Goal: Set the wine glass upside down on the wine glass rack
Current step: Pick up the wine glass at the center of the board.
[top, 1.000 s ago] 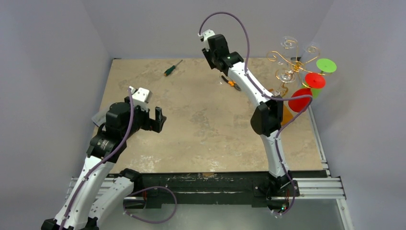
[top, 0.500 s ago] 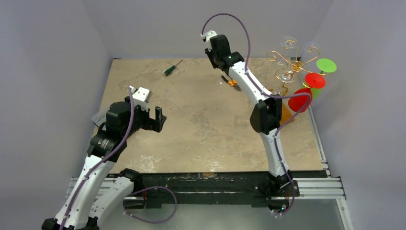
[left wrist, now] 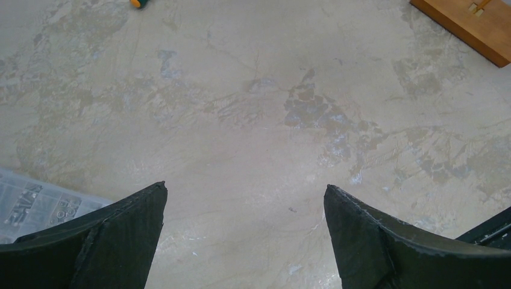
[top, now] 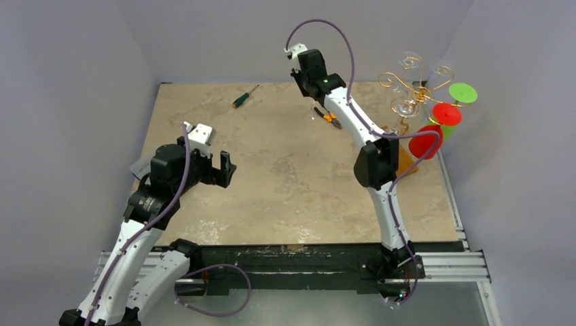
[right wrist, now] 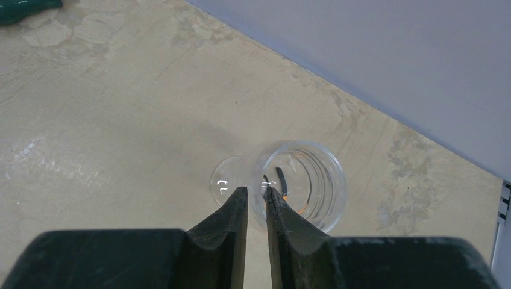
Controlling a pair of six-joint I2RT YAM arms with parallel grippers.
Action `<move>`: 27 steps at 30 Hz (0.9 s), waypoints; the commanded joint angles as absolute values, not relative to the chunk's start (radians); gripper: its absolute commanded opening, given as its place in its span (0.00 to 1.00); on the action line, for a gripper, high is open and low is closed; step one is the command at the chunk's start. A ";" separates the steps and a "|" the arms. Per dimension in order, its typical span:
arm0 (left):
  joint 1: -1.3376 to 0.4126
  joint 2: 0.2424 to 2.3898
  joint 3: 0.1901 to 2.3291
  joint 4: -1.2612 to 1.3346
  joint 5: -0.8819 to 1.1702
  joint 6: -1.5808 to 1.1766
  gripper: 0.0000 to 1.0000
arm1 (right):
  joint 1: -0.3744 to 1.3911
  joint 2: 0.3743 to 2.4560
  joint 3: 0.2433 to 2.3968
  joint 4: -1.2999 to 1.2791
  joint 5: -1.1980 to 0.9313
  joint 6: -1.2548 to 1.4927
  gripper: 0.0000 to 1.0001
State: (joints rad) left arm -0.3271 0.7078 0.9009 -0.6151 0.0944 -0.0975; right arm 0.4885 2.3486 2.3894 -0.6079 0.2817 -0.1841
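A clear wine glass (right wrist: 313, 180) hangs from my right gripper (right wrist: 256, 189), which is shut with one finger inside the bowl and one outside, pinching the rim wall. I look down into the bowl, and its round foot (right wrist: 226, 180) shows to the left. In the top view my right gripper (top: 309, 71) is raised at the back centre, left of the wine glass rack (top: 407, 85), whose gold wire arms hold glasses with red (top: 447, 113) and green (top: 463, 92) feet. The rack's wooden base (left wrist: 476, 24) shows in the left wrist view. My left gripper (top: 224, 170) is open and empty above the table's left side.
Orange-handled pliers (top: 331, 119) lie on the table below my right gripper. A green-handled screwdriver (top: 244, 96) lies at the back left. A clear plastic box (left wrist: 36, 201) sits by my left gripper. Grey walls close in the table on three sides.
My right gripper has barely moved with the glass. The left arm has not moved.
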 commanded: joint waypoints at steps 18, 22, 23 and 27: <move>-0.315 0.706 0.896 -0.576 0.112 -0.117 0.98 | 0.482 2.331 2.412 -0.618 0.222 -0.187 0.00; -0.314 0.704 0.896 -0.576 0.111 -0.117 0.98 | 0.482 2.309 2.415 -0.625 0.200 -0.179 0.00; -0.314 0.704 0.896 -0.576 0.113 -0.117 0.98 | 0.482 2.302 2.415 -0.628 0.190 -0.175 0.00; -0.312 0.701 0.897 -0.576 0.112 -0.117 0.98 | 0.482 2.266 2.408 -0.634 0.165 -0.164 0.00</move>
State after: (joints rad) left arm -0.3210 0.7078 0.9009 -0.6151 0.1005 -0.1120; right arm 0.4850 2.3421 2.3898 -0.6125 0.2131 -0.1894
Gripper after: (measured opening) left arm 0.986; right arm 0.008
